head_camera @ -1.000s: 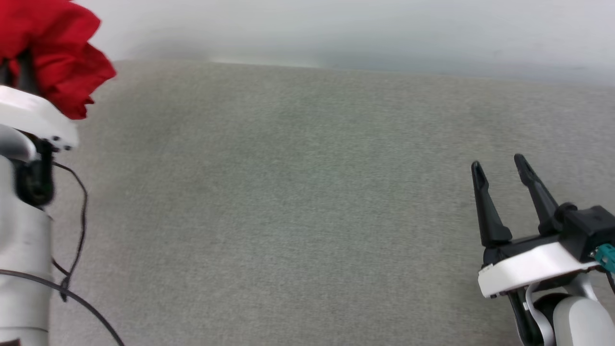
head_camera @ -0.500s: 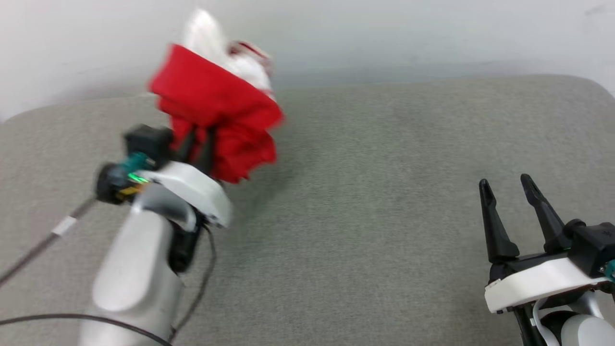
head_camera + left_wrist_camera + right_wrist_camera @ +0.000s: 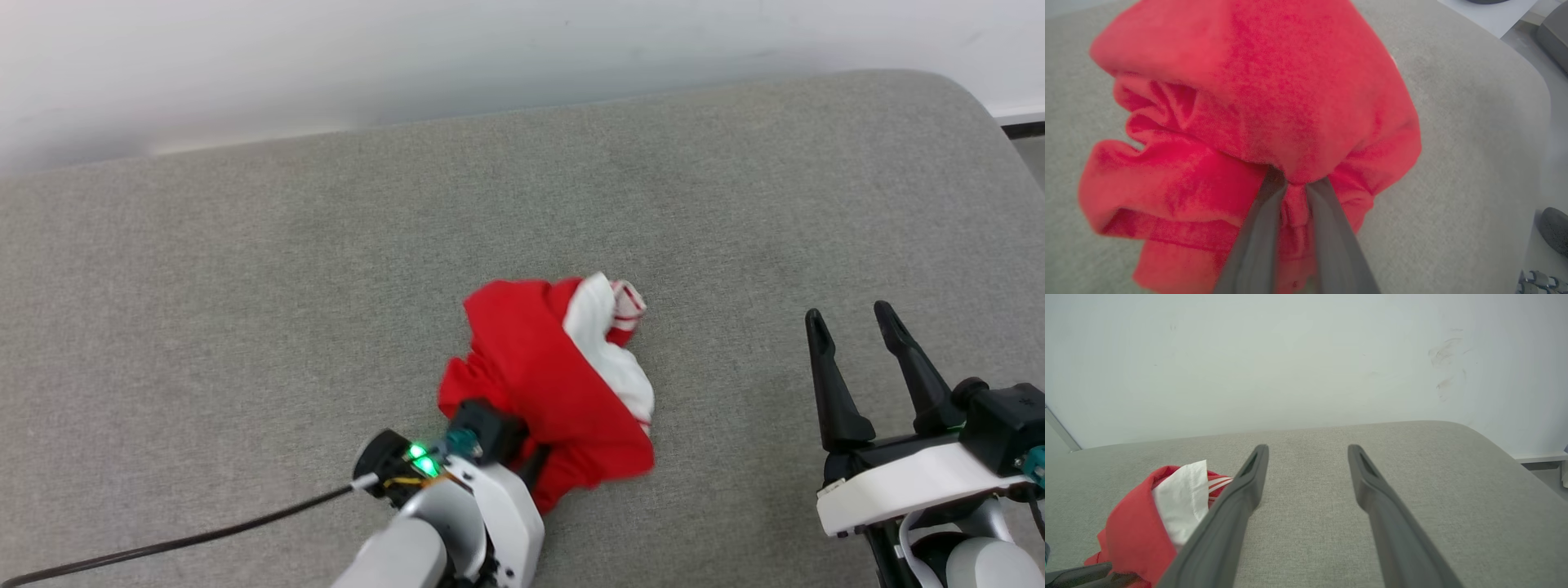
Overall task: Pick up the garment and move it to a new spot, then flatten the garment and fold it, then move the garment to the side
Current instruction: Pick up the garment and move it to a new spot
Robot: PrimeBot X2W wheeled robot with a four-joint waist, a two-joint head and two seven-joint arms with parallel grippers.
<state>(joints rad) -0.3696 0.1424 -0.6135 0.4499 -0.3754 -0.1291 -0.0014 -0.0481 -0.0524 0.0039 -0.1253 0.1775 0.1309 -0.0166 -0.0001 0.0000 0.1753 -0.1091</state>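
While pinched by left end effector (image 3: 1295, 183), one garment (image 3: 531, 367); right end effector (image 3: 847, 314) agape

The garment (image 3: 539, 367) lay on the padded surface (image 3: 245, 286), toward its near middle, with the wall (image 3: 408, 57) behind the surface's far edge. The left gripper (image 3: 1290, 183) met the garment's near edge, its fingers pinching a fold. The right gripper (image 3: 849, 314) stood well apart to the garment's right, jaws spread.

Crumpled red garment (image 3: 539, 376)
Bunched heap, white sleeve with red-striped trim at its far right, at the near centre of the grey padded surface (image 3: 245, 286).
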